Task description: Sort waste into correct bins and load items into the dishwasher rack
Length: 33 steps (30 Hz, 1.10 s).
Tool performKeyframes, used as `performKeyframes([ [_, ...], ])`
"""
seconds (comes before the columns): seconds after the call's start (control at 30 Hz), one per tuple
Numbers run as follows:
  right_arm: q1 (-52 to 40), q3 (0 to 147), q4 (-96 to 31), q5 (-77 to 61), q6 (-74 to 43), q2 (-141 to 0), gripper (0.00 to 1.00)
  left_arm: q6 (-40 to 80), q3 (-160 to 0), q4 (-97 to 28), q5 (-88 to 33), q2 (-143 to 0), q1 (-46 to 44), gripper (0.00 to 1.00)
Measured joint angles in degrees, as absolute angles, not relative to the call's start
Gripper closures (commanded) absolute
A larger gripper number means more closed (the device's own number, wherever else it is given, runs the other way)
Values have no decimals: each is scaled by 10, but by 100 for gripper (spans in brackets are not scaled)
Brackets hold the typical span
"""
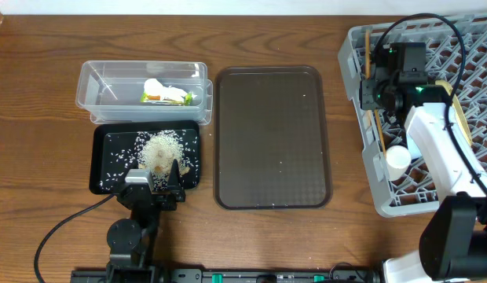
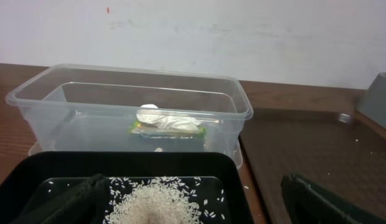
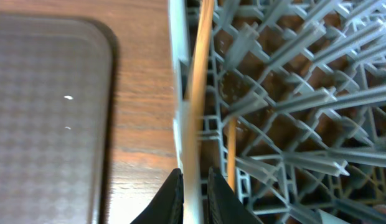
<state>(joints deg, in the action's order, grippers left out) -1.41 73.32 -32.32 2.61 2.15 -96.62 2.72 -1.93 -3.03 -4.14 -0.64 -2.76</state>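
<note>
The grey dishwasher rack [image 1: 361, 47] [image 3: 292, 93] stands at the right. My right gripper [image 1: 371, 93] [image 3: 194, 171] hovers over its left wall, shut on a pale wooden chopstick [image 3: 196, 93] that runs along that wall. A second chopstick [image 3: 230, 155] lies on the lattice just inside. A small white cup [image 1: 397, 159] sits in the rack. The clear tub [image 1: 98, 86] [image 2: 37, 112] holds the printed wrapper [image 1: 177, 97] [image 2: 171, 130] and the white scrap [image 1: 155, 86] [image 2: 165, 119]. Rice [image 1: 159, 149] [image 2: 159, 199] is heaped in the black tray [image 1: 102, 169] [image 2: 118, 162]. My left gripper [image 1: 159, 177] [image 2: 193, 208] stands open over that tray's near edge, holding nothing.
A large dark brown serving tray [image 1: 271, 137] [image 3: 50, 112] lies between the bins and the rack, with a few stray grains on it. My right arm crosses over the rack's near half. A cable trails from the left arm's wrist at the front left.
</note>
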Motion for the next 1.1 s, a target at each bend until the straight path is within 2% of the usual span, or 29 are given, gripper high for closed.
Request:
performKeyframes([
  [0.07, -14, 733, -323, 43, 21, -966, 97, 27, -19, -30, -41, -6, -28, 9],
  [0.2, -14, 733, -328, 58, 20, -966, 98, 27, -19, -30, -41, -6, -28, 9],
  [0.3, -14, 733, -329, 61, 17, -966, 92, 27, -19, -30, -41, -6, -28, 10],
  [0.47, -14, 733, -350, 25, 6, -959, 68, 27, -19, -30, -41, -6, -28, 9],
  [0.67, -25, 732, -369, -62, -12, -881, 62, 27, -19, -30, -41, -6, -28, 10],
  [0.8, -41, 732, -397, -126, -23, -783, 50, 27, -19, -30, -41, -6, -28, 10],
  [0.83, -49, 732, -406, -144, -25, -757, 44, 27, -19, -30, -41, -6, -28, 9],
  [0.87, -58, 733, -415, -163, -26, -733, 35, 27, -19, -30, -41, -6, -28, 9],
  [0.9, -70, 733, -425, -182, -27, -711, 5, 27, -19, -30, -41, -6, -28, 9],
  [0.93, -81, 733, -434, -195, -29, -696, 1, 27, -19, -30, -41, -6, -28, 9],
  [1.1, -140, 733, -474, -247, -30, -643, 1, 27, -19, -30, -41, -6, -28, 10],
])
